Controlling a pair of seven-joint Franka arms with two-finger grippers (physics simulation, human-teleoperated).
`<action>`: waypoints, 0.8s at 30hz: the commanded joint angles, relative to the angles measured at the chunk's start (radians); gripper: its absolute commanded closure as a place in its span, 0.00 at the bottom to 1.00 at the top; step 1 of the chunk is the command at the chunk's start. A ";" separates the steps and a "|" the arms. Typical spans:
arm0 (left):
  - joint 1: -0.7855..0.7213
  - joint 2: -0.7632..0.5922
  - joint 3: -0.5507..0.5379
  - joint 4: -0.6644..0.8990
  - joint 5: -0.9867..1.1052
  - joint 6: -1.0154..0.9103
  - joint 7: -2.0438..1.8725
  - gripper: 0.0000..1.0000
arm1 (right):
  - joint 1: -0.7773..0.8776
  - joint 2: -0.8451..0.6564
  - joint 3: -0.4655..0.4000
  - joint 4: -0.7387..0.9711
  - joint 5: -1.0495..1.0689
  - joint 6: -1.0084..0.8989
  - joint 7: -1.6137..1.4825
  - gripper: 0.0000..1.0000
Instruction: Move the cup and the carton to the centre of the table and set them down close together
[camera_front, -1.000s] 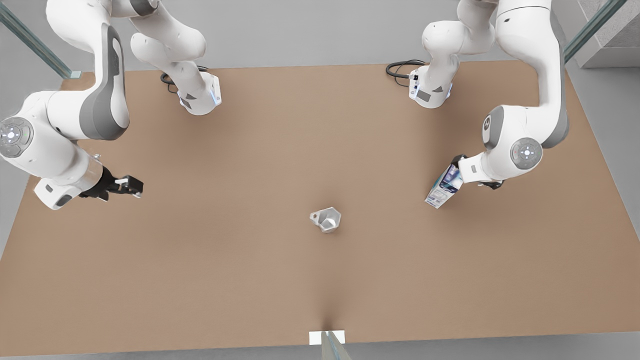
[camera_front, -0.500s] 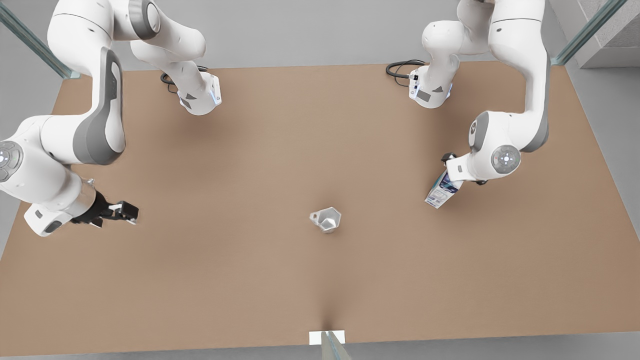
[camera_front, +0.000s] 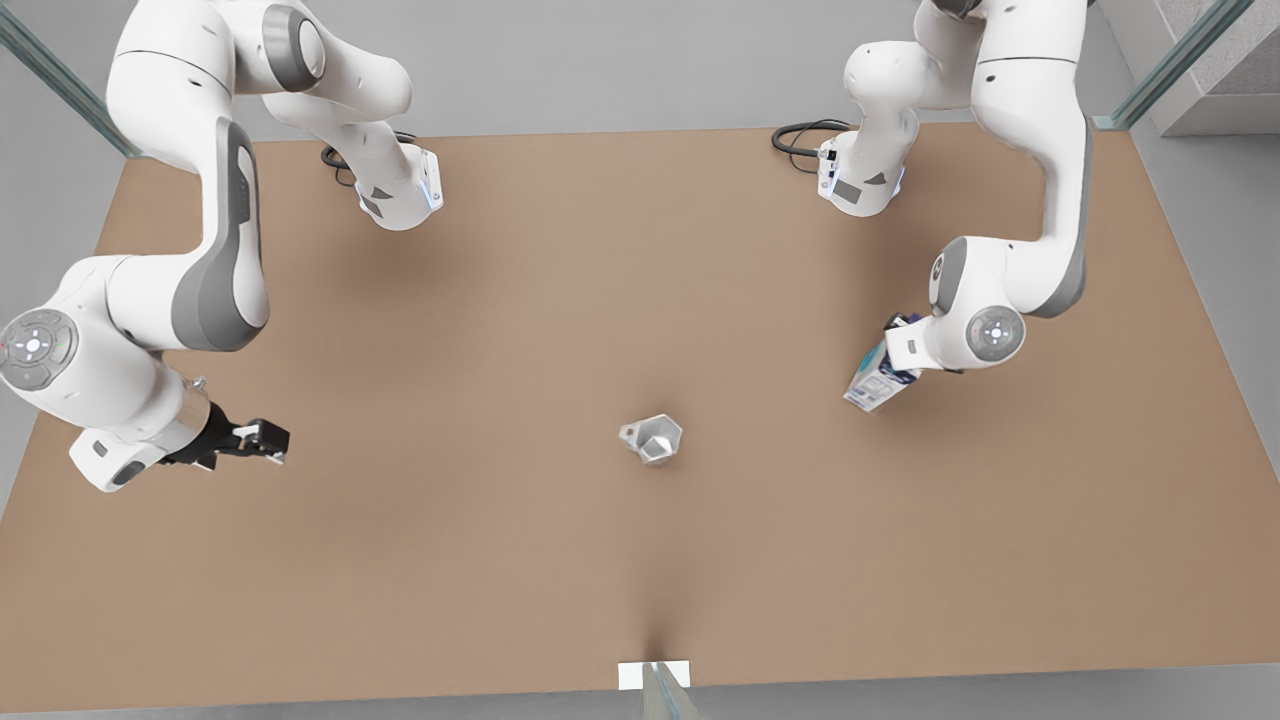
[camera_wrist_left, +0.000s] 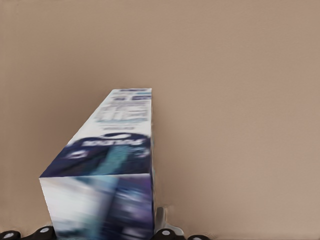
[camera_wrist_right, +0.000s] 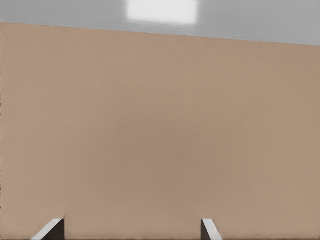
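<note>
The white and blue carton stands on the table at the front view's right. My left gripper is down over its top, open, with one finger close beside the carton and the other on its opposite side. The silver-grey cup stands upright and alone near the table's middle, its handle toward the front view's left. My right gripper hovers low at the front view's left, open and holding nothing, far from the cup; its fingertips frame bare tabletop.
Both arm bases stand at the table's far edge with black cables. A small white tab marks the near edge. Bare tabletop lies between cup and carton.
My left arm has come down over the carton, and the carton has shifted slightly toward the front view's left. My right arm drifted a little toward the near edge. The cup stayed put.
</note>
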 joint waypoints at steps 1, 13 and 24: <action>-0.001 -0.001 0.004 0.001 -0.094 -0.006 0.007 0.31 | -0.001 -0.001 0.000 0.000 0.000 0.000 0.000 0.00; -0.202 0.266 -0.380 0.601 -0.097 -0.210 -0.806 0.30 | -0.022 -0.027 -0.011 0.045 -0.031 0.012 -0.087 0.00; -0.331 0.377 -0.412 0.676 -0.126 -0.232 -1.021 0.29 | -0.021 -0.021 -0.008 0.045 -0.034 0.012 -0.089 0.00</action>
